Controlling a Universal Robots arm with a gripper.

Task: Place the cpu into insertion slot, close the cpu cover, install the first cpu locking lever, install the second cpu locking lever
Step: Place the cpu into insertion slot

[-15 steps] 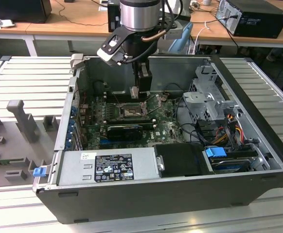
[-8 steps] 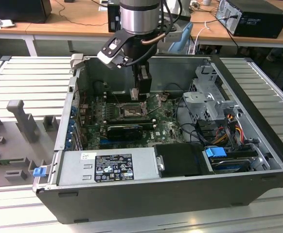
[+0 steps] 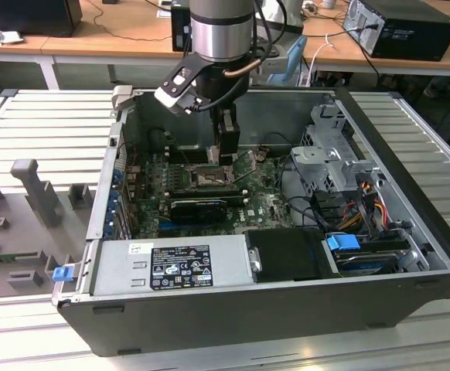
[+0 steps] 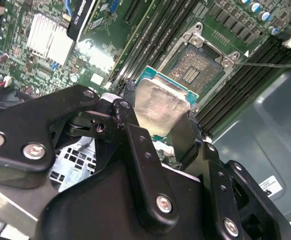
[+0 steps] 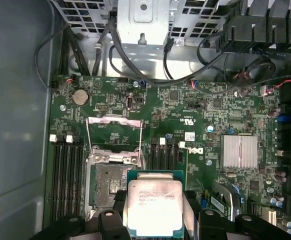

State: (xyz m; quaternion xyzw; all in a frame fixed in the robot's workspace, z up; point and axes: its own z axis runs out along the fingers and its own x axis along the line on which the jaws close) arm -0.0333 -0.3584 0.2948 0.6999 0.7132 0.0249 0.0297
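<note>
My gripper (image 3: pixel 226 153) is inside the open computer case, shut on the cpu (image 5: pixel 154 207) by two opposite edges. In both wrist views the cpu shows its grey metal face (image 4: pixel 159 104) with a green rim. It hangs a little above the motherboard, beside the insertion slot (image 5: pixel 109 182) and partly overlapping its edge. The slot's brownish pin field (image 4: pixel 198 67) lies bare. The cpu cover (image 5: pixel 114 128) stands flipped open on the slot's far side. Thin wire locking levers (image 5: pixel 142 142) stick out released along the slot's sides, one a long rod (image 4: pixel 265 64).
Memory slots (image 5: pixel 65 167) run beside the insertion slot, and more (image 5: pixel 164 152) on its other side. A silver heatsink (image 5: pixel 239 151) sits on the board. The drive cage (image 3: pixel 329 162) with cables, the power supply (image 3: pixel 171 267) and a black card (image 3: pixel 198 207) crowd the case.
</note>
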